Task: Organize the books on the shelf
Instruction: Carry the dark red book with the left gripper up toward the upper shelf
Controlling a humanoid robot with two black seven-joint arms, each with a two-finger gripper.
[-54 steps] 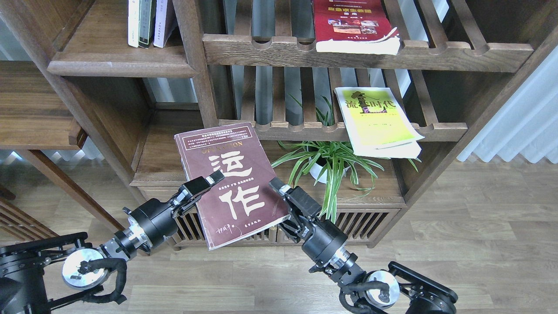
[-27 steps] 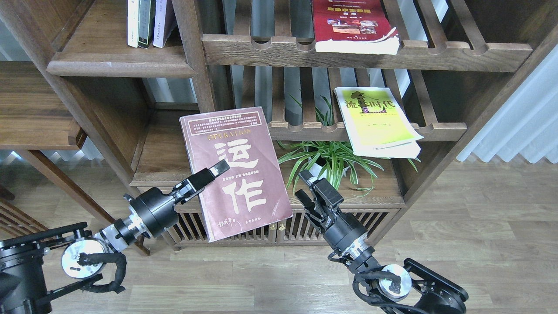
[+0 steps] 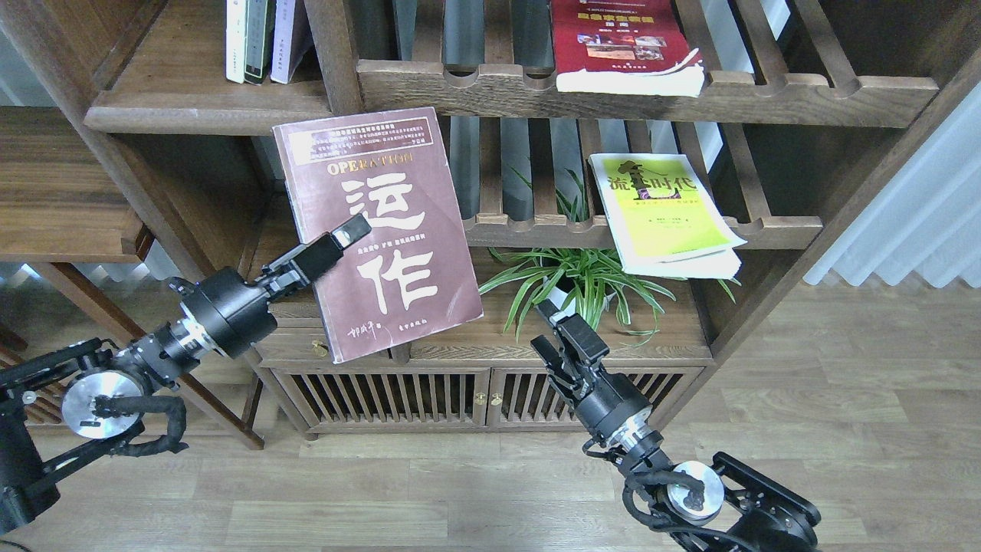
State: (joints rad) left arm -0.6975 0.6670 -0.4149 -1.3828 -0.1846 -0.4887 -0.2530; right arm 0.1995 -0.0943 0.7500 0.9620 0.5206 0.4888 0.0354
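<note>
**A:** Start at your left gripper (image 3: 337,244). Its fingers are clamped on the left edge of the maroon book (image 3: 377,230), one dark finger (image 3: 345,236) lying across the cover beside the big white characters.

**B:** And compared with half a second back?

**A:** You've carried the book up and to the left. Its top edge was level with the lower slatted rack (image 3: 636,227) before; now the top corner overlaps the front edge of the solid shelf (image 3: 207,116), where three upright books (image 3: 260,38) stand. The book has also moved clear of your right gripper (image 3: 553,331), which has barely shifted and sits in front of the potted plant (image 3: 575,284).

**B:** What about that right gripper's fingers?

**A:** They're wide apart, holding nothing. That arm rises from the lower right corner, with the gripper tilted up and left.

**B:** And the left arm's pose?

**A:** It comes in from the left edge, with the wrist angled up and right toward the book. The book leans with its top to the left, cover facing you.

**B:** Edges and room?

**A:** The book's top sits right at the shelf's rounded front lip, and the vertical post (image 3: 337,54) runs behind its upper part. The shelf board is bare to the right of the upright books. The yellow-green book (image 3: 663,211) lies on the lower rack and the red book (image 3: 621,46) on the upper rack (image 3: 766,96), both well apart from yours.
</note>
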